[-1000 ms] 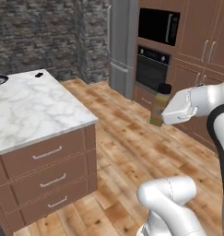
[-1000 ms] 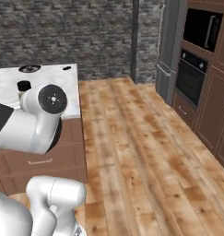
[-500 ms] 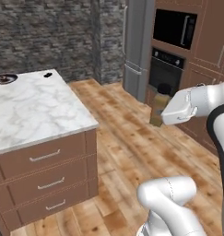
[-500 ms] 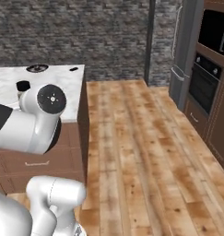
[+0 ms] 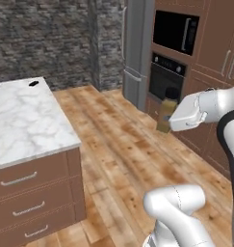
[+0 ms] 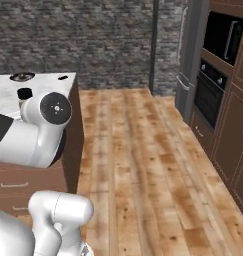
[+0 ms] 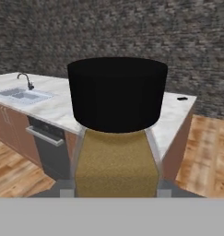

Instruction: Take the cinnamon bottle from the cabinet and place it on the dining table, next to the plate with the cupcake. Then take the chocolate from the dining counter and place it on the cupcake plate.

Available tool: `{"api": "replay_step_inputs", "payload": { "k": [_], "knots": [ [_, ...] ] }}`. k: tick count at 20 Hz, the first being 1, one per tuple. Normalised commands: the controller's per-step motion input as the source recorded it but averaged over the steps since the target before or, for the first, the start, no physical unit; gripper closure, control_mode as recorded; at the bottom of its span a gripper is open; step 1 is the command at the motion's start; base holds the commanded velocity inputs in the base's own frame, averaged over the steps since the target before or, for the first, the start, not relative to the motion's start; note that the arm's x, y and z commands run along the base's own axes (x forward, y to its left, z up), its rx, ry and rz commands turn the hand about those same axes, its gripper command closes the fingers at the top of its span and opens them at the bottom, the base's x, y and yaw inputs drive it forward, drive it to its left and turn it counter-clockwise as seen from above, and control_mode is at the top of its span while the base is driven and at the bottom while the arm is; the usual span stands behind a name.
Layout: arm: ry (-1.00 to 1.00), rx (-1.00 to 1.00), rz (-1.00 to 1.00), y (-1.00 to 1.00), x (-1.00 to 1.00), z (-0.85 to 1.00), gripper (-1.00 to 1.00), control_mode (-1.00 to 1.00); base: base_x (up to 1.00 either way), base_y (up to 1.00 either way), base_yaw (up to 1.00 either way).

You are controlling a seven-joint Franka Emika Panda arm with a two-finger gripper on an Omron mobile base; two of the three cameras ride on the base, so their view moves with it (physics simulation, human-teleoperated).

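Filling the centre of the hand view, the cinnamon bottle (image 7: 116, 138) stands upright between the gripper's (image 7: 114, 186) two fingers, black cap on top, tan body below. The jaws are narrowed onto the bottle's sides and carry it clear of any surface.

In the left base view the same bottle (image 5: 167, 112) sits at centre right, held out from the white hand, above the wooden floor (image 5: 123, 144) and in front of the built-in oven (image 5: 167, 79).

The dining table (image 5: 22, 118) lies at left of that view, well apart from the bottle. A small black bar, likely the chocolate (image 5: 33, 83), rests near its far edge. The plate with the cupcake (image 6: 22, 77) shows at upper left of the right base view; the cake itself is too small to make out. A sink (image 7: 21, 93) appears at left in the hand view.
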Motion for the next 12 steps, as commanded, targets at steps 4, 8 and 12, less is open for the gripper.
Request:
{"api": "replay_step_inputs", "payload": {
  "k": [4, 8, 12],
  "knots": [
    [0.00, 0.00, 0.00, 0.00, 0.00, 0.00, 1.00, 1.00, 0.67, -0.40, 0.06],
    [0.00, 0.00, 0.00, 0.00, 0.00, 0.00, 1.00, 1.00, 0.67, -0.42, 0.05],
    [0.00, 0.00, 0.00, 0.00, 0.00, 0.00, 1.00, 1.00, 0.74, -0.39, 0.05]
  ]
}}
